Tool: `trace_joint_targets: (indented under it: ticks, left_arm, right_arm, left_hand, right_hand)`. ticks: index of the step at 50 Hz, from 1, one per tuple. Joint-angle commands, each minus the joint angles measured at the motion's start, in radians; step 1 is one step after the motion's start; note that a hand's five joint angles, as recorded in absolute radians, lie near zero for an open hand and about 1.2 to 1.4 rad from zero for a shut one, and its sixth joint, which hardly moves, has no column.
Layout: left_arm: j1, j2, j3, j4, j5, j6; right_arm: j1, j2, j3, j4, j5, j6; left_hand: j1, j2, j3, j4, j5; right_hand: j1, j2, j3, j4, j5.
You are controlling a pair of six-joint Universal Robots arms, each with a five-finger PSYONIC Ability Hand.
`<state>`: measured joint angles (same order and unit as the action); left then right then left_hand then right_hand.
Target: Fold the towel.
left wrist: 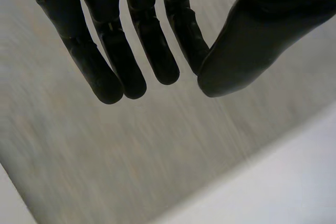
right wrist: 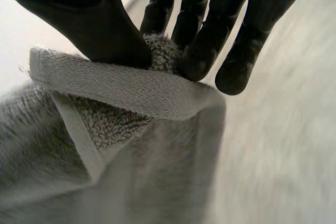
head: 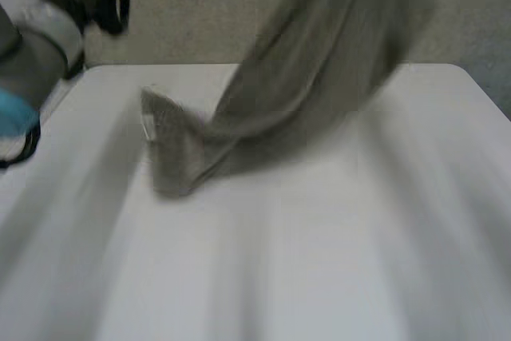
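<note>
The white tabletop [head: 319, 269] in front of me carries one thing, the grey towel [head: 263, 109]. Its lower end lies bunched on the surface over on my left side, near the far edge. The rest of it slants up off the tabletop toward my right.

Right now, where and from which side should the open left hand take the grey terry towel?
Grip the grey terry towel at its low corner on the white table, coming from the robot's left: the right hand pinches the other end aloft.
</note>
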<state>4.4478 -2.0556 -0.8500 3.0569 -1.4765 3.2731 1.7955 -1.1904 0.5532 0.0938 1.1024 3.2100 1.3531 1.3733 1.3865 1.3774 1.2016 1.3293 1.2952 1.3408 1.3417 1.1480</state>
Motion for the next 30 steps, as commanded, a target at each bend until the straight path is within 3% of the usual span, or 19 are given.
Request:
trace_joint_targets:
  ticks: [1,5,7,10,15,18,20,21,23,30]
  left_arm:
    - [0.053,0.003,0.442,-0.007,-0.019,-0.423]
    - [0.054,0.002,0.411,-0.012,-0.018,-0.423]
    - [0.062,0.003,0.303,-0.017,-0.015,-0.420]
    - [0.071,0.009,0.229,-0.010,-0.011,-0.417]
    - [0.084,0.028,-0.076,0.028,-0.010,-0.400]
    - [0.082,0.029,-0.146,0.054,-0.008,-0.394]
    - [0.074,0.028,-0.277,0.103,-0.008,-0.379]
    - [0.074,0.028,-0.277,0.103,-0.008,-0.379]
    - [0.065,0.017,-0.389,0.150,-0.008,-0.360]
    - [0.001,-0.012,-0.535,0.203,0.008,-0.323]
  right_arm:
    - [-0.090,0.064,-0.245,0.097,-0.076,0.285]
    - [-0.062,0.097,-0.257,0.205,-0.138,0.214]
    - [-0.038,0.117,-0.222,0.285,-0.153,0.107]
    - [-0.021,0.127,-0.185,0.314,-0.153,0.044]
    - [0.010,0.123,0.012,0.402,-0.154,-0.198]
    - [0.011,0.120,0.056,0.403,-0.154,-0.228]
    - [0.010,0.112,0.111,0.400,-0.145,-0.240]
    - [0.010,0.112,0.111,0.400,-0.145,-0.240]
    - [0.021,0.112,0.143,0.394,-0.132,-0.243]
    - [0.054,0.112,0.168,0.385,-0.070,-0.252]
  left_hand:
    - [0.043,0.023,0.010,0.019,0.020]
    - [0.043,0.023,0.010,0.019,0.020]
    - [0.043,0.023,0.010,0.019,0.020]
    - [0.043,0.023,0.010,0.019,0.020]
    - [0.043,0.023,0.010,0.019,0.020]
    - [0.043,0.023,0.010,0.019,0.020]
    - [-0.301,-0.321,-0.334,-0.325,-0.324]
    - [-0.303,-0.323,-0.336,-0.327,-0.326]
    - [-0.569,-0.589,-0.602,-0.593,-0.592]
    - [-0.717,-0.737,-0.750,-0.741,-0.740]
  right_hand:
    - [0.067,0.101,0.055,0.055,0.074]
    - [0.067,0.101,0.055,0.055,0.074]
    - [0.067,0.101,0.055,0.055,0.074]
    - [0.067,0.101,0.055,0.055,0.074]
    - [0.067,0.101,0.055,0.055,0.074]
    - [0.067,0.101,0.055,0.055,0.074]
    - [0.067,0.101,0.055,0.055,0.074]
    - [0.067,0.101,0.055,0.055,0.074]
    - [0.067,0.101,0.055,0.055,0.074]
    - [0.067,0.101,0.055,0.055,0.074]
